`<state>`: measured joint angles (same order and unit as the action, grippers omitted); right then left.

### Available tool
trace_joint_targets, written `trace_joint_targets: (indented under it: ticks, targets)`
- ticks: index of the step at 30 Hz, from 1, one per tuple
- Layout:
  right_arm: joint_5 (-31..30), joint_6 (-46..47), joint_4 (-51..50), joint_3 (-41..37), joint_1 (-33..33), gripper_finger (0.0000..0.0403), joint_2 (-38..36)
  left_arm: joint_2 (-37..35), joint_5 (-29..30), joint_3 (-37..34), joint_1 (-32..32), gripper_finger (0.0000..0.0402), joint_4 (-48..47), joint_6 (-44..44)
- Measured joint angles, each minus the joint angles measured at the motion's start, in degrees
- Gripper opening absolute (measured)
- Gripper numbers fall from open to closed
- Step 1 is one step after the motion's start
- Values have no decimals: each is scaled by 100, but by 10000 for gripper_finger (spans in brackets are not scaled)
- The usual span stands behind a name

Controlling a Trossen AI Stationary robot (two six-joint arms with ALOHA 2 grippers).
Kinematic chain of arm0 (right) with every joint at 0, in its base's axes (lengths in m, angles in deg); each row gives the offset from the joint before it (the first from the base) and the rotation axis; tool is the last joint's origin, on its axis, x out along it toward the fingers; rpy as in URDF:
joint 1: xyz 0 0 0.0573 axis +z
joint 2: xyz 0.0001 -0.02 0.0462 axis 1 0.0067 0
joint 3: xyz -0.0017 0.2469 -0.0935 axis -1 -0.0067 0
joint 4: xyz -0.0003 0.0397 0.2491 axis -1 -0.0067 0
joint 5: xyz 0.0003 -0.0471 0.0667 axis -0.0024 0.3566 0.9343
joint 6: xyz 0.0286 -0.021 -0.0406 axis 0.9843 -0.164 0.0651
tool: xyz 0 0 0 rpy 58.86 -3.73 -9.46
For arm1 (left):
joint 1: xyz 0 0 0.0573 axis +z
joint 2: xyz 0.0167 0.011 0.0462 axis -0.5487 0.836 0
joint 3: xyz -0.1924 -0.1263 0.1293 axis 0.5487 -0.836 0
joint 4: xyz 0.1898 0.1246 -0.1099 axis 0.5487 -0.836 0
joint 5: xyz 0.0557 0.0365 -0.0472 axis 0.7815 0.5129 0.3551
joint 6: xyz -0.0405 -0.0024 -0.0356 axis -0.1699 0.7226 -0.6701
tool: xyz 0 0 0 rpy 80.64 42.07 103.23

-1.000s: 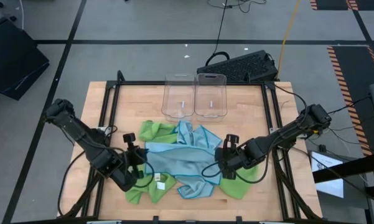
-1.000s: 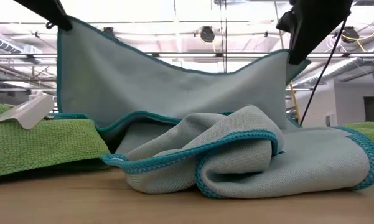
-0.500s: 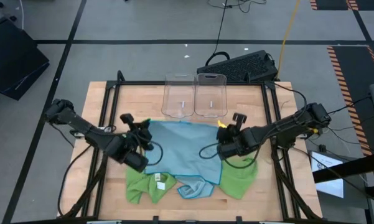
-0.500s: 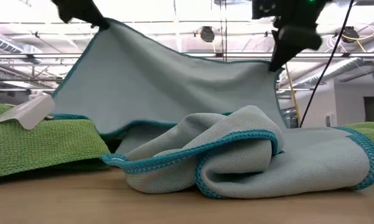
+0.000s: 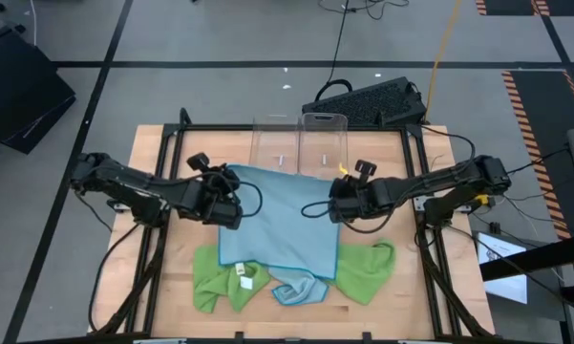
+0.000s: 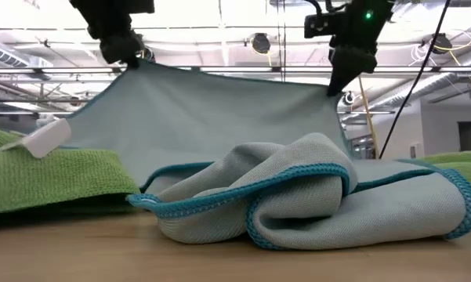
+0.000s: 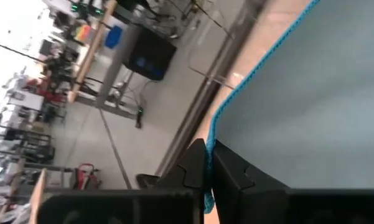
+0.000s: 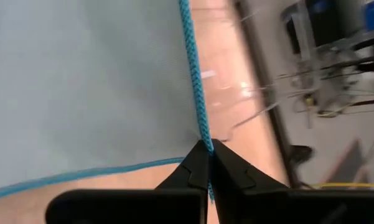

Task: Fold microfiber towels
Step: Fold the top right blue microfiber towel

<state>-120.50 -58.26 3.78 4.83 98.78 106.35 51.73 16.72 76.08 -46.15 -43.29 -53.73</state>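
Observation:
A light blue microfiber towel (image 5: 279, 220) with a teal hem is stretched between my two grippers. My left gripper (image 5: 231, 183) is shut on its far left corner and my right gripper (image 5: 336, 198) on its far right corner. The low view shows its far edge (image 6: 227, 78) raised and sagging a little between the left gripper (image 6: 127, 56) and the right gripper (image 6: 335, 84). Its near part lies over other towels. A second blue towel (image 6: 313, 196) lies crumpled at the table's near edge, and lime green towels (image 5: 220, 282) (image 5: 368, 270) lie on either side of it. My left gripper pinches the blue towel's far left corner, on its teal hem (image 7: 213, 138), between its two shut fingers. It comes from the table's left, slanting down. The corner is lifted clear. My right gripper pinches the far right corner (image 8: 202, 138), where two teal hems meet, between its two shut fingers. It comes from the table's right, slanting down. The corner is lifted, and the far edge runs nearly taut to the other gripper.
Two clear plastic bins (image 5: 277, 143) (image 5: 323, 141) stand just beyond the towel's far edge. A white tag (image 6: 43, 139) sticks up from the green towel on the left. A black frame (image 5: 162, 172) runs along the table's sides. Bare wood (image 5: 382, 143) shows at the far right.
Both grippers have moved toward the table's far edge and the bins, staying shut on the blue towel's corners. The towel, which hung bunched over the pile, is now drawn out flat and spread. Its held edge has gone far while its near part still rests on the other towels.

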Motion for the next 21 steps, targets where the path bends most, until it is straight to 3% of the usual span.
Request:
trace_joint_targets:
  ticks: [7,12,16,21]
  targets:
    - [779,-141,964,-379,154,0,-94,0,-643,-137,-273,16,152,-34]
    - [883,-87,1207,-436,343,0,-138,2,-970,-275,-598,18,345,-31]
    - [1477,-43,1299,-446,460,0,-134,4,-1044,-369,-873,6,334,-244]
    - [1871,68,1476,-448,578,0,-133,4,-1364,-370,-1157,20,337,-472]
